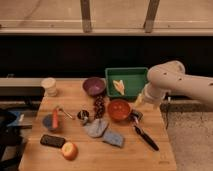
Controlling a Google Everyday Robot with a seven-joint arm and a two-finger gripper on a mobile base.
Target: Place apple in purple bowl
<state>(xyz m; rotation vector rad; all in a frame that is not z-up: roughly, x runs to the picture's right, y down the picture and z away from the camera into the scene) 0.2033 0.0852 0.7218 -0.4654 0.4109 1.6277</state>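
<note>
- The gripper (139,100) sits at the end of the white arm that reaches in from the right. It hangs over the right edge of the table, between the green tray and the orange-red bowl. I cannot tell how far open it is, and I cannot make out anything in its hold.
- The small round yellow-orange apple (69,150) lies on the light wooden table (100,159) near its front left corner, well apart from the gripper.
- Just beside the apple, to the left and a little behind, lies a flat dark rectangular object (52,141).
- To the right of the apple lie two crumpled cloths, a grey one (96,128) and a bluer one (114,138).
- Farther back stands a dark bunch of grapes (99,105), with the round orange-red bowl (119,110) to its right.
- The dull purple bowl (94,86) stands upright behind the grapes at the back of the table, far from the apple.
- To its right is the green rectangular plastic tray (129,74), which holds a pale yellow item (119,86).
- A pale paper cup (49,86) stands at the back left corner.
- A black-handled utensil (146,137) lies at a slant near the front right.
</note>
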